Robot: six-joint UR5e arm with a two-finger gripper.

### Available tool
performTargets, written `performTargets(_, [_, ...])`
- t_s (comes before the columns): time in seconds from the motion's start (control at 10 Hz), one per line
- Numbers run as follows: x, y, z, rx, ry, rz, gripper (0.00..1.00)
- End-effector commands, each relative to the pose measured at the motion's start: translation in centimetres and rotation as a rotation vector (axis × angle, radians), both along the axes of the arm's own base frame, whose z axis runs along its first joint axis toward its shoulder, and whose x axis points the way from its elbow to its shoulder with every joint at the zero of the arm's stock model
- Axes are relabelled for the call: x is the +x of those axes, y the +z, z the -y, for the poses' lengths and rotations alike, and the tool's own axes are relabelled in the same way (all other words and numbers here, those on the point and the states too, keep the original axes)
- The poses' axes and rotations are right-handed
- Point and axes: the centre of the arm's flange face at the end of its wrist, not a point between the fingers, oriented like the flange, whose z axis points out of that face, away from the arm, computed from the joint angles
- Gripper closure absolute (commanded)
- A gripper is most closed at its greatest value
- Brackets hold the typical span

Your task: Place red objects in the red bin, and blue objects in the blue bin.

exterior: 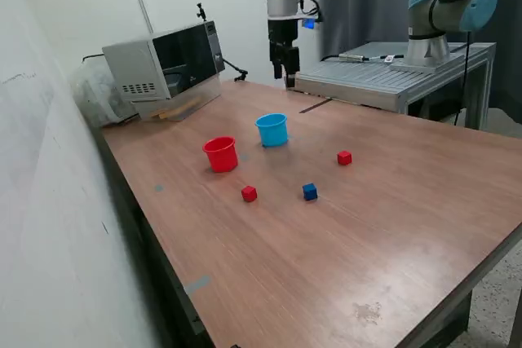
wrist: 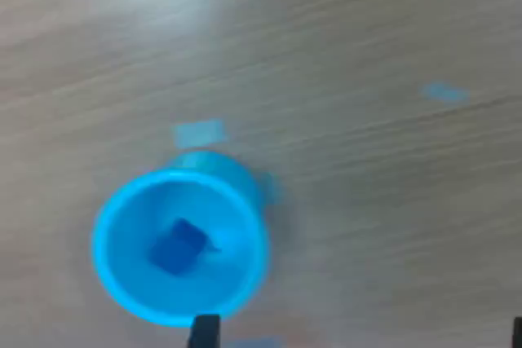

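The blue bin (exterior: 272, 129) stands upright mid-table, and the wrist view looks down into the blue bin (wrist: 179, 238), where one dark-blue cube (wrist: 178, 246) lies on the bottom. Another blue cube (exterior: 310, 191) sits on the table in front of it. The red bin (exterior: 220, 154) stands to the exterior view's left of the blue one. One red cube (exterior: 249, 193) lies in front of the red bin, and a second red cube (exterior: 344, 157) lies further to the right. My gripper (exterior: 287, 76) hangs high above and behind the blue bin, open and empty, with its fingertips (wrist: 204, 332) far apart.
A microwave-like box (exterior: 167, 63) sits at the table's back left corner. A grey metal platform (exterior: 383, 79) carrying a second arm's base (exterior: 436, 30) borders the back right. The wall runs along the exterior view's left.
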Motion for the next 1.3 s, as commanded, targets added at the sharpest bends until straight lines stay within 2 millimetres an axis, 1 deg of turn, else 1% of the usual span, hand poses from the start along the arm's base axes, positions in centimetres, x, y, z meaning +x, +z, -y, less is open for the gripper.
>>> performTargets(0.0, [4.7,7.2,10.0,0.003,0.171,-0.031,0.0])
performTargets(0.1, [7.4,10.4,15.1,-0.002,0.245,-0.072,0.0])
performTargets(0.2, [8.4,12.5,18.4,-0.015,0.254,-0.109,0.0])
performTargets(0.3, [8.7,13.7,20.6,-0.029,0.239,-0.12,0.0])
performTargets(0.4, [8.7,14.7,22.2,-0.042,0.226,-0.141,0.0])
performTargets(0.5, [7.9,15.2,23.1,-0.055,0.199,-0.158,0.0])
performTargets(0.6, [6.2,15.3,23.6,-0.064,0.16,-0.17,0.0])
performTargets(0.7, [3.9,14.6,24.1,-0.075,0.114,-0.169,0.0])
performTargets(0.8, [0.9,12.3,24.8,-0.077,0.083,-0.15,0.0])
performTargets(0.9, [-0.9,9.8,25.1,-0.074,0.076,-0.128,0.0])
performTargets(1.1, [-4.0,3.7,25.6,-0.071,0.07,-0.118,0.0])
performTargets(1.2, [-5.4,0.5,25.4,-0.068,0.053,-0.101,0.0])
